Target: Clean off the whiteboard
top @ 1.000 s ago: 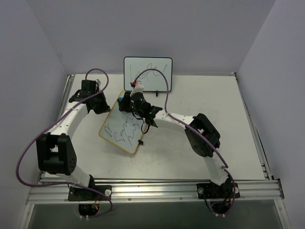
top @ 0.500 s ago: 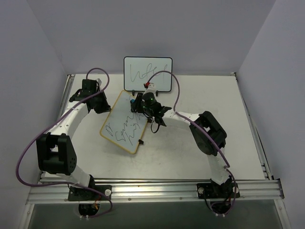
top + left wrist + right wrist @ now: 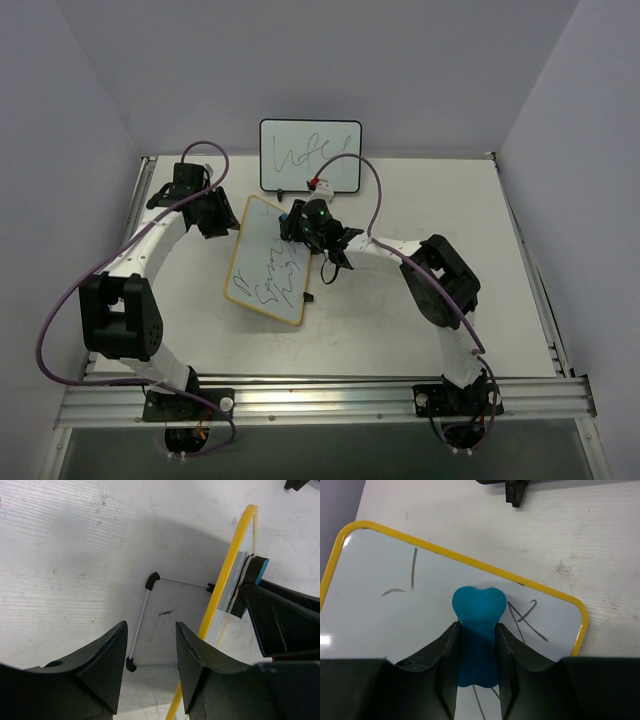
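Note:
The whiteboard (image 3: 262, 285) with its yellow-tan frame lies slanted at mid-table, dark handwriting over its lower half. In the right wrist view a few strokes remain on the whiteboard (image 3: 380, 620) near its top corner. My right gripper (image 3: 297, 222) is shut on a blue eraser (image 3: 479, 602) pressed onto the board's upper right part. My left gripper (image 3: 228, 224) hovers just off the board's upper left edge. In its own view the left gripper (image 3: 150, 626) is open and holds nothing, with the board's yellow rim (image 3: 220, 597) and wire foot (image 3: 144, 611) ahead.
A black-framed upright board (image 3: 310, 155) with one scribble stands at the table's back, right behind the right gripper; its black foot (image 3: 515, 492) shows in the right wrist view. Purple cables loop over both arms. The table's raised rails run along its sides.
My left gripper has opened. The board has swung more upright and shifted right. The right gripper carried the eraser toward the board's upper right.

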Robot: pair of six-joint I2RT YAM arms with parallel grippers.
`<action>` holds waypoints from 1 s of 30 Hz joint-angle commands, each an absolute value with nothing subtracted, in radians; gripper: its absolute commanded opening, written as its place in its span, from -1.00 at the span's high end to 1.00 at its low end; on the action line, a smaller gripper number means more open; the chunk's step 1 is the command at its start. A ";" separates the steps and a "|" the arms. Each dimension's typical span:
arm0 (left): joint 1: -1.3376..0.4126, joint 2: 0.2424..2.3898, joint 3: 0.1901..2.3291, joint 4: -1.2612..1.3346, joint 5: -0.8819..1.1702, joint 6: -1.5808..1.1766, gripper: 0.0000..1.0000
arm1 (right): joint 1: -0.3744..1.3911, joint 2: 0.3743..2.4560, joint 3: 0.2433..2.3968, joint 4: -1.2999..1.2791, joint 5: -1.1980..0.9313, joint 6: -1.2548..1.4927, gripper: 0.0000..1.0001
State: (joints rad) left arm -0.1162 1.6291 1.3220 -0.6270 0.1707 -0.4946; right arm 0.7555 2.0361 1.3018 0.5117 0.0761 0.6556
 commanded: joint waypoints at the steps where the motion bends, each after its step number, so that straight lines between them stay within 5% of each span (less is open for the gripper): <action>1: -0.120 1.632 1.371 -0.620 0.227 -0.532 -0.05 | 0.795 2.022 1.252 0.383 0.080 0.637 1.00; 8: -0.037 1.583 1.339 -0.591 0.251 -0.571 -0.33 | 0.795 1.993 1.233 0.362 0.112 0.624 1.00; 17: -0.006 1.508 1.230 -0.459 0.388 -0.601 -0.43 | 0.793 1.971 1.197 0.368 0.114 0.624 1.00; 22: -0.005 1.454 1.109 -0.345 0.488 -0.641 -0.37 | 0.793 1.953 1.172 0.380 0.100 0.621 1.00; 30: -0.006 1.408 0.973 -0.199 0.583 -0.676 -0.01 | 0.792 1.927 1.128 0.402 0.074 0.614 1.00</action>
State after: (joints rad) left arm -0.0067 1.4570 0.9985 -0.3317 0.5022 -0.6491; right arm 0.7685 1.9549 1.1599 0.4820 0.1146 0.6411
